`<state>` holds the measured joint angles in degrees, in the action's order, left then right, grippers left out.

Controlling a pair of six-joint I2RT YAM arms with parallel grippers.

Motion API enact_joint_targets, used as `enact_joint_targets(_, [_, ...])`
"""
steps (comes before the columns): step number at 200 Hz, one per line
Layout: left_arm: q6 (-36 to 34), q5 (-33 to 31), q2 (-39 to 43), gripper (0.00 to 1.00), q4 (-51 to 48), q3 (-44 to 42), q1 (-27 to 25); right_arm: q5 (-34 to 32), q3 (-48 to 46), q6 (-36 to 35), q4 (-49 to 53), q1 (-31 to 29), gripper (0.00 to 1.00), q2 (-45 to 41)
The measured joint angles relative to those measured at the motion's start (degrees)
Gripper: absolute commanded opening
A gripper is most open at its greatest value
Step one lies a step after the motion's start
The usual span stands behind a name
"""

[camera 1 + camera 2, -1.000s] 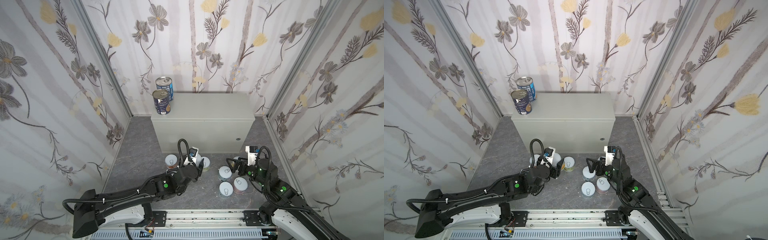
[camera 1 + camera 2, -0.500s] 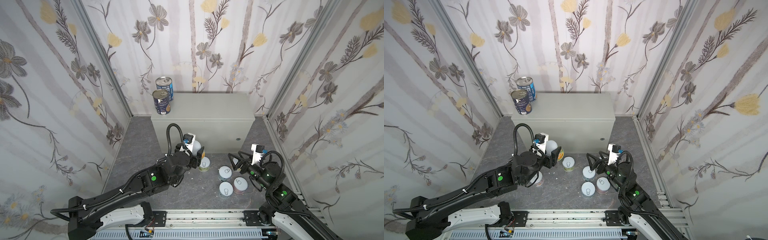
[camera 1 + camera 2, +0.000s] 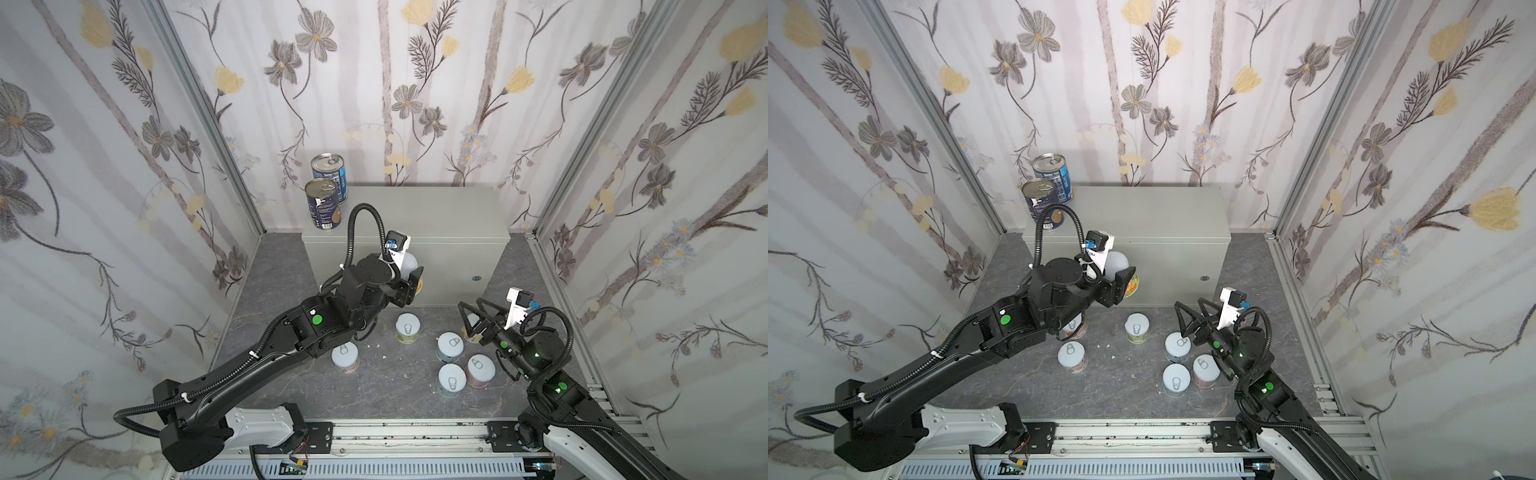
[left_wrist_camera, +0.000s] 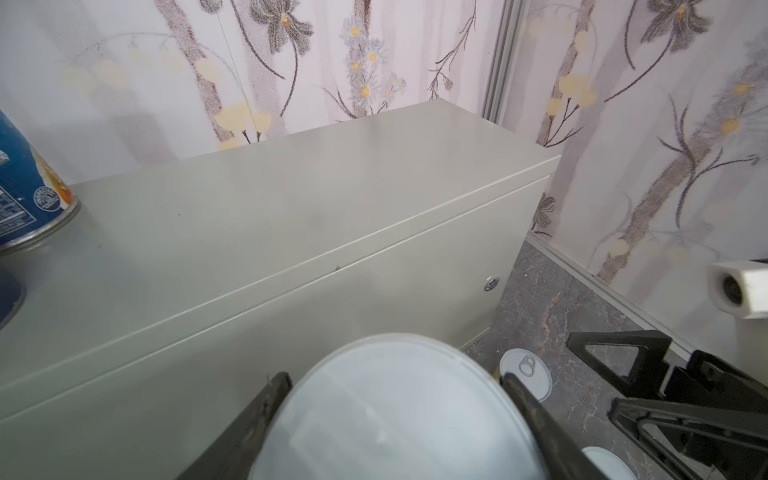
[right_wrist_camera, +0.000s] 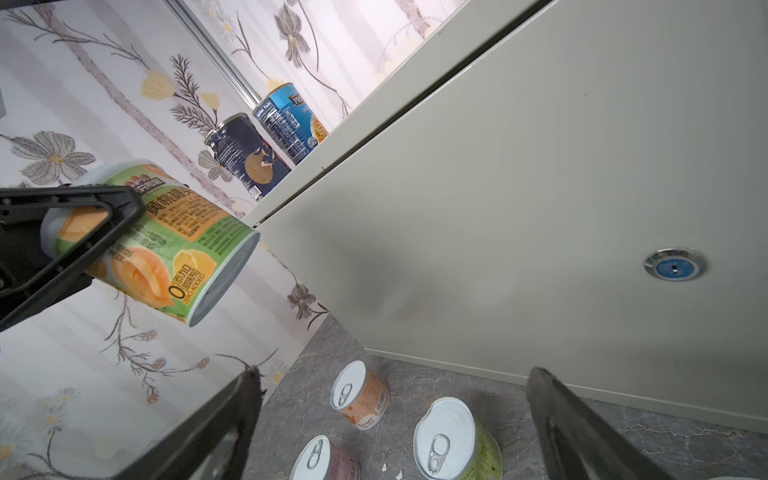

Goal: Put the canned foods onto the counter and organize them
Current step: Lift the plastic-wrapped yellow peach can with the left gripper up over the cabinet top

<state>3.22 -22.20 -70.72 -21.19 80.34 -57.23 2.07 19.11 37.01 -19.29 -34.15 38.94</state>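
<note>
The left arm's fingers (image 4: 524,405) are clamped on a short round can with a white lid and a green peach label (image 5: 153,245). It hangs tilted in the air, close to the front of the large light-grey metal counter (image 3: 436,224) and not yet over its top. The right arm's fingers (image 5: 557,415) stand wide apart and empty, low over several short white-lidded cans (image 3: 450,347) on the dark marbled floor (image 3: 282,299). Two taller dark-blue cans with bare metal lids (image 3: 323,203) stand at the counter's left end, one behind the other.

The held can seems gripped near its lid end. If it is carried forward without more height, it may strike the counter's front edge and slip. If it is released while tilted, it may tip over, roll, or knock the blue cans.

The counter top is flat, smooth and otherwise bare. Small white crumbs (image 3: 384,357) dot the floor. Three walls (image 3: 415,83) carry pale wallpaper with grey and yellow flowers.
</note>
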Motion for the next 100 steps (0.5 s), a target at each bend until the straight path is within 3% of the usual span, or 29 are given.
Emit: enact_joint_targets(100, [-2.49,0.11,-17.86,0.0,-8.44,24.94,9.31,-5.49,-1.14,0.85,-1.07,0.0,1.0,0.24])
